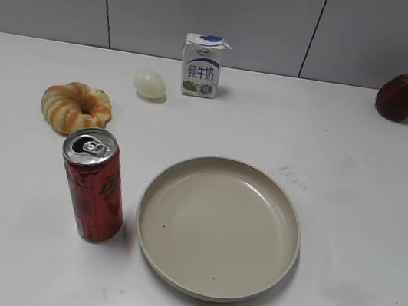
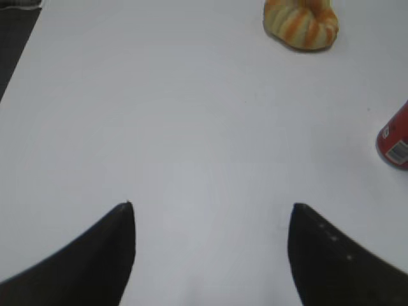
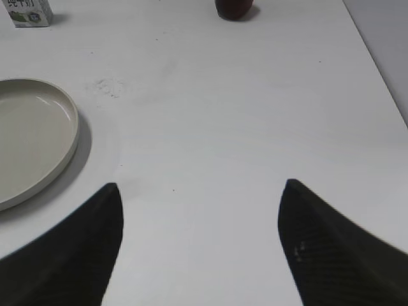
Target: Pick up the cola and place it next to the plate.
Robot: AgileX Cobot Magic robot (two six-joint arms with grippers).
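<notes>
Left gripper: hanging wide apart, holding nothing; the cola is standing ahead to its right.
Right gripper: gaping wide, empty; the plate is lying ahead to its left.
Cola: standing upright just beside the plate, so probably placed already.

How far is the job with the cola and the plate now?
Done, as it looks: the cola stands upright just left of the plate, apart from its rim. In hand: nothing; the left gripper and the right gripper are open over bare table. Left: seemingly nothing more.
</notes>
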